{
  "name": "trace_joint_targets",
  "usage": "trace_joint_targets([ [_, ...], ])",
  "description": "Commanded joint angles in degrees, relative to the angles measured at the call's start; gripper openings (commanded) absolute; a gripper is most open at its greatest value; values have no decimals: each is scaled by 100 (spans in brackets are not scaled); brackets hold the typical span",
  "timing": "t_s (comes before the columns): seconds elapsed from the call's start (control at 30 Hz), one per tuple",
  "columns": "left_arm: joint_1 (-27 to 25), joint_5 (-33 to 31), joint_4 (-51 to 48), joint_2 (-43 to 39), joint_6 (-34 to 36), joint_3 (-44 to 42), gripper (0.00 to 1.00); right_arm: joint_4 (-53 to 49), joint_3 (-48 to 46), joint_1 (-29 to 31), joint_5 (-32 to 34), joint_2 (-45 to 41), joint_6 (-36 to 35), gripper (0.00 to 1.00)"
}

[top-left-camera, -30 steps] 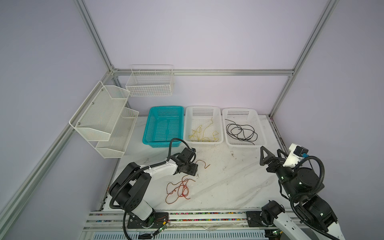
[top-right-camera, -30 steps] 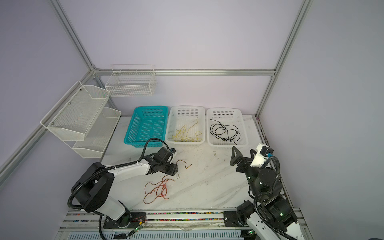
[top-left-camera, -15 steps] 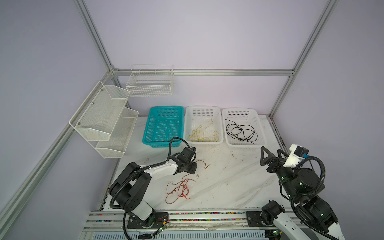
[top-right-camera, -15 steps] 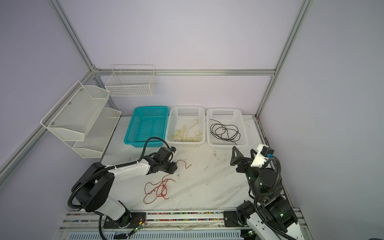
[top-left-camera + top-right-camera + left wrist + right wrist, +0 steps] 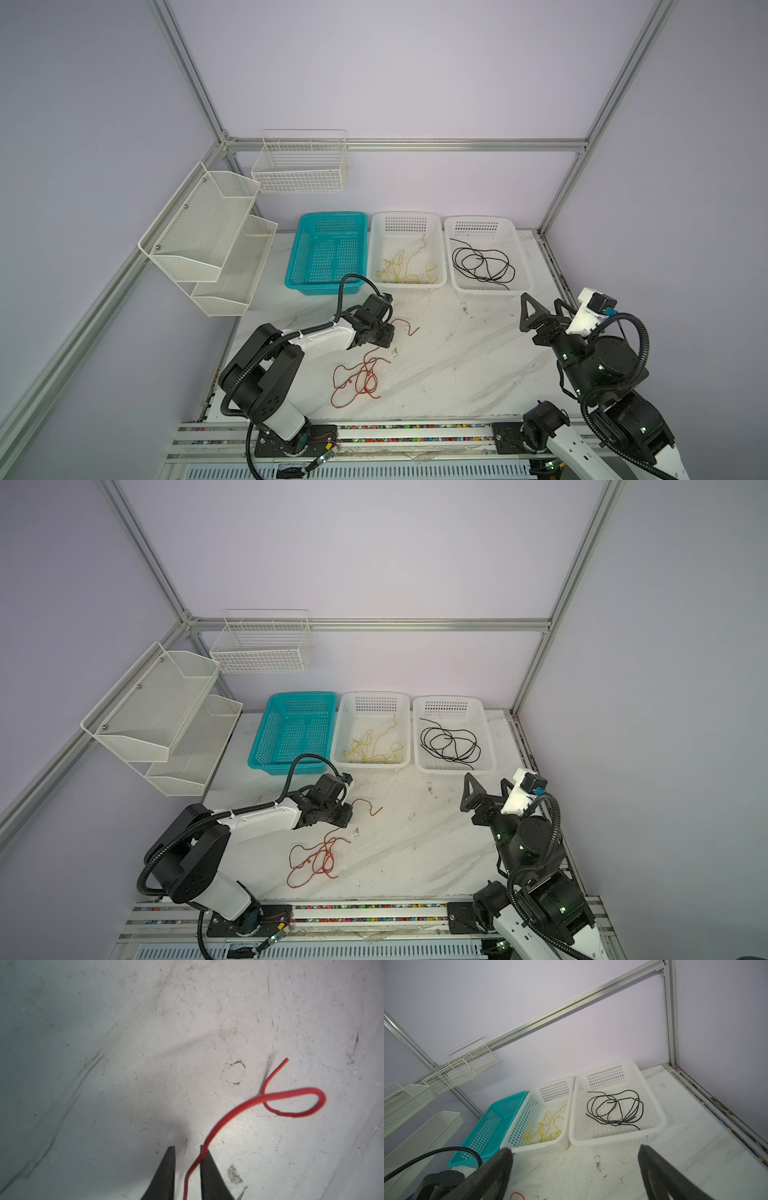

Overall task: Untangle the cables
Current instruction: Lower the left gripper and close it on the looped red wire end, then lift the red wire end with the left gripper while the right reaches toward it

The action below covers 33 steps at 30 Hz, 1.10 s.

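Observation:
A red-orange cable (image 5: 361,378) (image 5: 316,858) lies in a loose tangle on the marble table, one end curling up toward my left gripper (image 5: 388,332) (image 5: 348,812). In the left wrist view this cable (image 5: 228,1113) runs between the jaws of the left gripper (image 5: 186,1147). The jaws stand narrowly apart and the strand touches one finger (image 5: 207,1167). A yellow cable (image 5: 405,266) (image 5: 544,1128) lies in the middle white basket. A black cable (image 5: 451,754) (image 5: 618,1122) lies in the right white basket. My right gripper (image 5: 544,309) (image 5: 576,1151) hovers wide open at the right, holding nothing.
A teal basket (image 5: 332,218), a white basket (image 5: 405,216) and another white basket (image 5: 480,219) stand in a row at the table's back. Mesh shelves (image 5: 208,232) and a wire basket (image 5: 299,166) hang on the left and back walls.
The left gripper's jaws have narrowed around the red-orange cable's end stretch. The left arm has barely shifted and the right arm has not moved.

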Motion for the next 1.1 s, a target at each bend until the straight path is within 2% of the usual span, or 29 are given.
trace_joint_targets([
  [0.0,-10,-104,156,-144,122,334,19,138,-52,-16,59,-48,-63,97],
  [0.47,8,-122,443,-891,226,194,0,140,-42,-12,59,-8,-65,97],
  [0.9,-62,111,810,-2603,-39,365,0,120,-6,-15,29,142,-71,97],
  [1.07,-131,243,1000,-3061,-239,591,0,100,119,-9,-381,312,-175,97],
])
